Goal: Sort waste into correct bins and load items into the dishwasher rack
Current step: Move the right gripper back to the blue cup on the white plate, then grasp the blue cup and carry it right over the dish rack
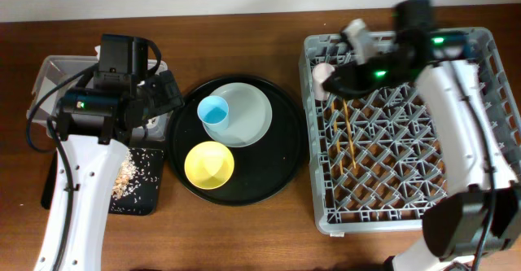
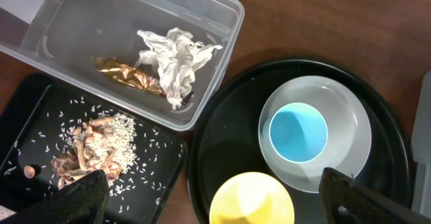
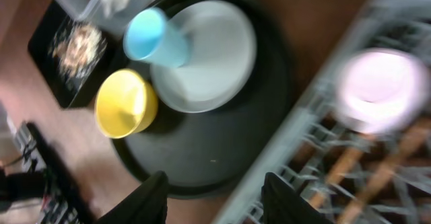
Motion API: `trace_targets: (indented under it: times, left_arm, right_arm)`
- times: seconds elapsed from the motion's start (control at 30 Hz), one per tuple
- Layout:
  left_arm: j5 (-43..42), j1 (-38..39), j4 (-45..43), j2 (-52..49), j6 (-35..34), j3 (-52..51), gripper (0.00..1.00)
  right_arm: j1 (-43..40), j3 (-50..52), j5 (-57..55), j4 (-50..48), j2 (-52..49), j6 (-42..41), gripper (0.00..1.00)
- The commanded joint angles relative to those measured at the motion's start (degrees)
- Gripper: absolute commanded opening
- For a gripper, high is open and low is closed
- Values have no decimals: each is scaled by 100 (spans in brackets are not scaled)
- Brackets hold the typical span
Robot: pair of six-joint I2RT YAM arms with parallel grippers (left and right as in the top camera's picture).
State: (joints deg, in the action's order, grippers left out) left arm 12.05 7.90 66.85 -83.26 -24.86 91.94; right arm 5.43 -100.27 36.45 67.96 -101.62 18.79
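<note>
The grey dishwasher rack holds the pink cup, also in the right wrist view, and the chopsticks. The light-blue cup stands on the grey-white plate beside the yellow bowl on the round black tray. The clear tub holds the white tissue and foil wrapper. The black tray holds food scraps. My left gripper is open and empty above the clear tub. My right gripper is open and empty over the rack's left rim.
The rack fills the right side of the wooden table. The tub and shallow black tray sit at the left, partly under my left arm. The round tray lies between them and the rack.
</note>
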Motion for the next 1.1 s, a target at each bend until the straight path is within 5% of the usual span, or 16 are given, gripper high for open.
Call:
trace_targets:
  times: [0.0,0.17,0.27,0.47,0.73,1.07]
  left_arm:
    - [22,-9,9,-9,48,26,99]
    - [20,-9,7,-9,48,26,99]
    - [728,-186,39,4,234,26,99]
    - [319,-2153,463,7,-424,26,100]
    - [319,-2481,463,7,-424,26,99]
    - [319,-2481,463,7,-424,26,99]
  right_arm:
    - [1010,0,-813,-140,-44,-748,45]
    - [2671,0,-1694,-1161,-490,-1858,46]
    - [3289,0,-1768,-1665,-835,-2081,46]
    - [4164,0,-2935,-2782,-1515,-1753,49]
    - [4288,0,-4146,-3692,-2168,-1753,27]
    - [4179,-2,-4168,-3392,-2422,-1753,4]
